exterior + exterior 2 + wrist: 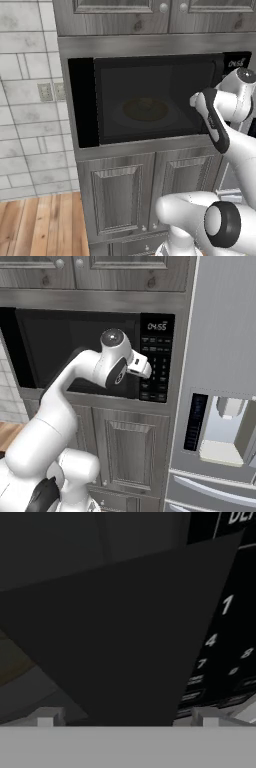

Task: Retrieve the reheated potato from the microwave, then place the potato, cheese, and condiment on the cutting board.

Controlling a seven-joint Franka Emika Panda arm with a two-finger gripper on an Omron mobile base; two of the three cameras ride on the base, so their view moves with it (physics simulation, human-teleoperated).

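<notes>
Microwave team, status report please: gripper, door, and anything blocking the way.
Gripper open, empty, close against the microwave door beside the button panel. Door shut; round plate dimly visible behind glass. Nothing else in the way.

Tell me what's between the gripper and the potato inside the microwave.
The microwave's closed dark glass door stands between them; the left base view shows the gripper at its right edge, with a dim round shape behind the glass.

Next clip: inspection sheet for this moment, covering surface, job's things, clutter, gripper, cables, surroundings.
Surface: no worktop seen; wooden floor at lower left.
Job's things: built-in black microwave, dark glass door shut; round turntable plate dimly visible inside; whether anything lies on it cannot be told.
Clutter: nothing seen.
Gripper: open gripper, close to the door beside the button panel.
Cables: nothing seen.
Surroundings: grey wood cabinets, tiled wall, steel fridge with dispenser.
</notes>
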